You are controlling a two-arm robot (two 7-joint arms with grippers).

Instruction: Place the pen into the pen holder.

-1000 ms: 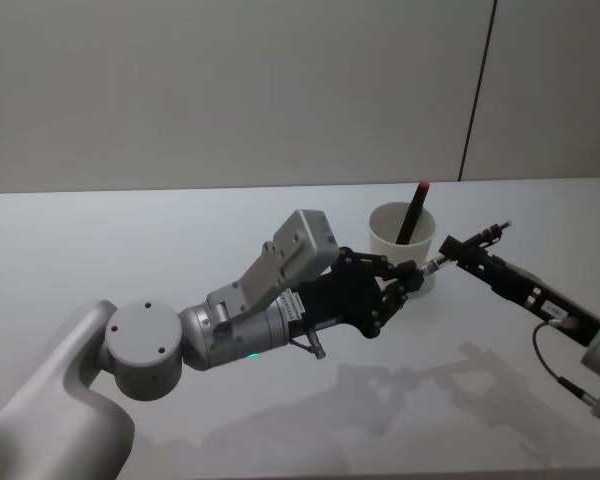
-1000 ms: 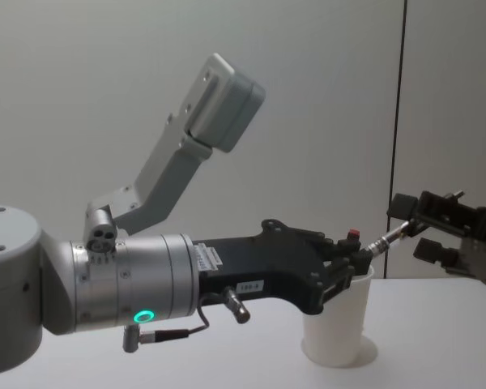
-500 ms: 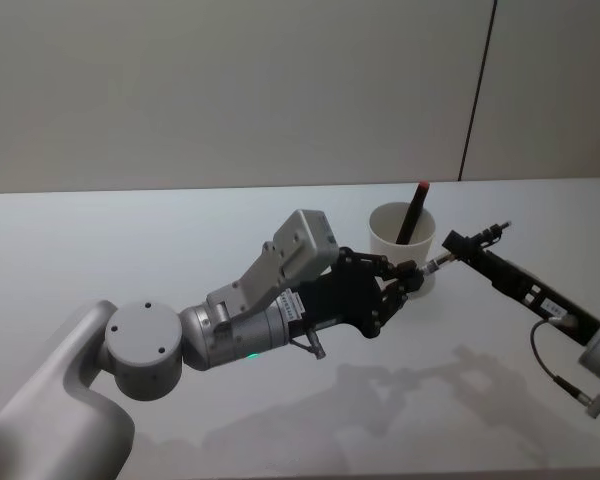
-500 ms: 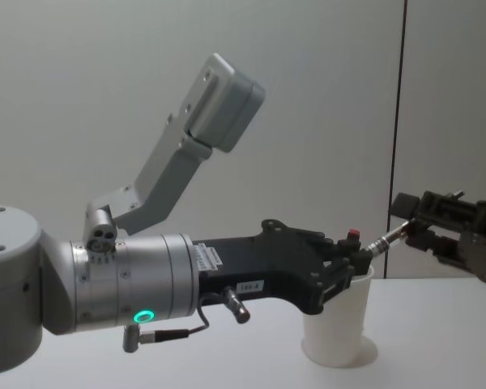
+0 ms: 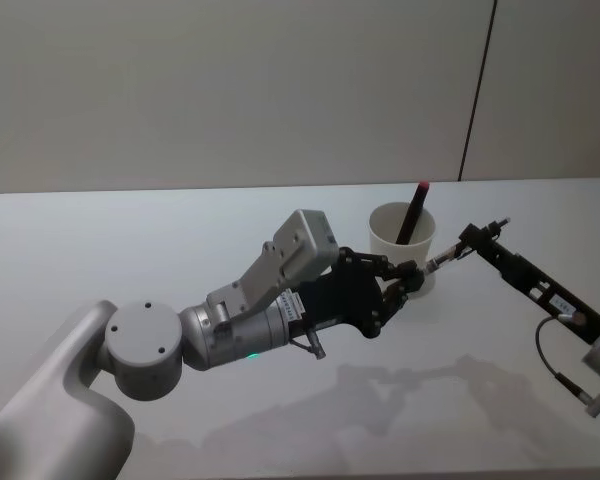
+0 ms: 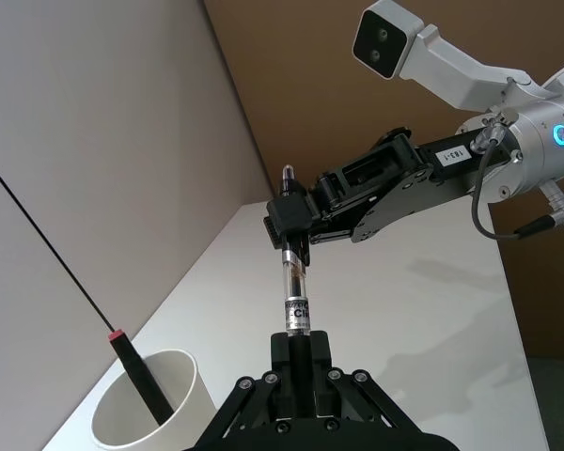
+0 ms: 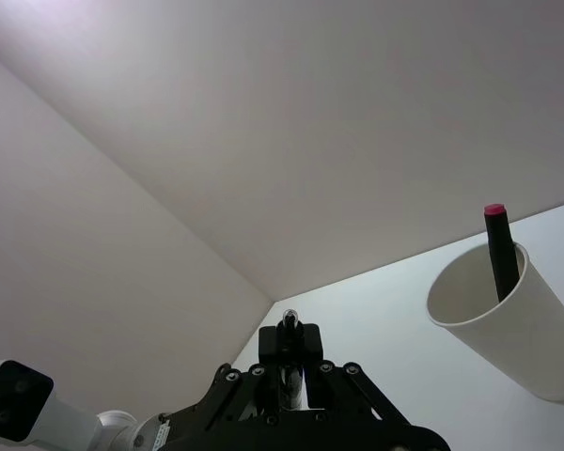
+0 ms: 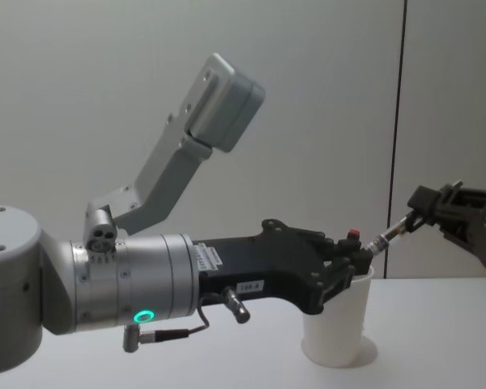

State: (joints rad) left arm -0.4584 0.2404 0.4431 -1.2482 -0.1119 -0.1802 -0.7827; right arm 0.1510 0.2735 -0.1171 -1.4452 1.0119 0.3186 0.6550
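While both pincers (image 6: 296,371) (image 6: 291,225) clamp pen (image 6: 295,299), cup (image 6: 150,404) beside.

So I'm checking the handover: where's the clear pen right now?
The clear pen spans between the left gripper and right gripper, both clamped on it, just right of the pen holder.
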